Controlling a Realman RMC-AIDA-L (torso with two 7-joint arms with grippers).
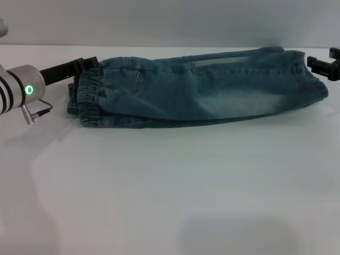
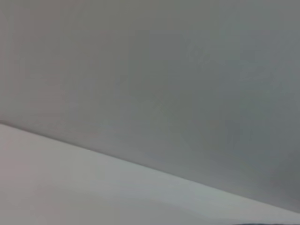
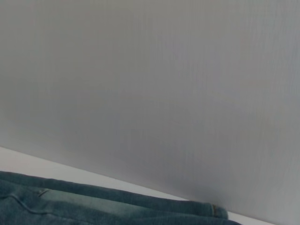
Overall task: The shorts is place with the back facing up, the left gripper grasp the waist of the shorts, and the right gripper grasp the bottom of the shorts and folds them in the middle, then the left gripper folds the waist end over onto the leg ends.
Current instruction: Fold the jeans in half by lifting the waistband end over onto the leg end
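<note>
Desk: white, plain and matte; it fills most of the head view; soft shadows lie on its near part
Wall: grey and bare, rising straight behind the desk's far edge; both wrist views are mostly taken up by it
Shorts: lying flat near the desk's far edge, already folded lengthwise so one leg lies over the other; a long narrow shape running across the view
Waist: the gathered elastic band, at the robot's left end of the shorts; a back pocket seam shows just beside it
Leg ends: at the robot's right end; pale worn patches run along the upper leg towards them
Left claw: black, at the far corner of the waist, touching or just beside the fabric; I cannot tell whether it is open or closed on the band; its arm comes in from the left edge with a silver cuff, a green light and a thin cable
Right claw: black, just beside the far corner of the leg ends; its fingers appear spread, not holding the cloth
Right wrist view: the far edge of the shorts along the desk below the wall
Left wrist view: only desk and wall
</note>
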